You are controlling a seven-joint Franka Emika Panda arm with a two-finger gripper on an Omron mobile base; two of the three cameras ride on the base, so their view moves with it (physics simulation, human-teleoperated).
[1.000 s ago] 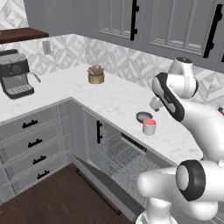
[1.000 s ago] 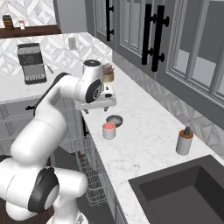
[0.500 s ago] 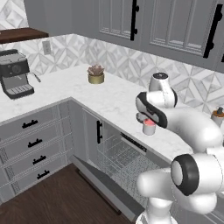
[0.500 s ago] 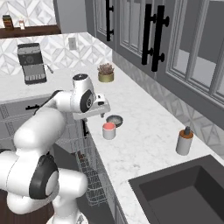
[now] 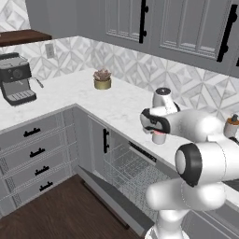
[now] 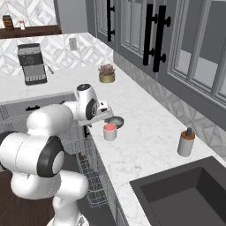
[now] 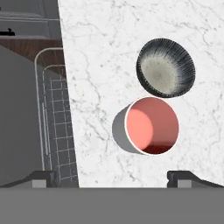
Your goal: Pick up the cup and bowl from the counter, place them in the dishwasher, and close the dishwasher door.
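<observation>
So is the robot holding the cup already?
No, the cup sits alone on the counter beside the bowl, and the open tool hangs above it.

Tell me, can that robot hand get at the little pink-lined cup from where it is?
Probably yes. The gripper hangs open above the cup with nothing between them. The bowl sits right beside the cup, possibly touching, which might crowd one finger.
</observation>
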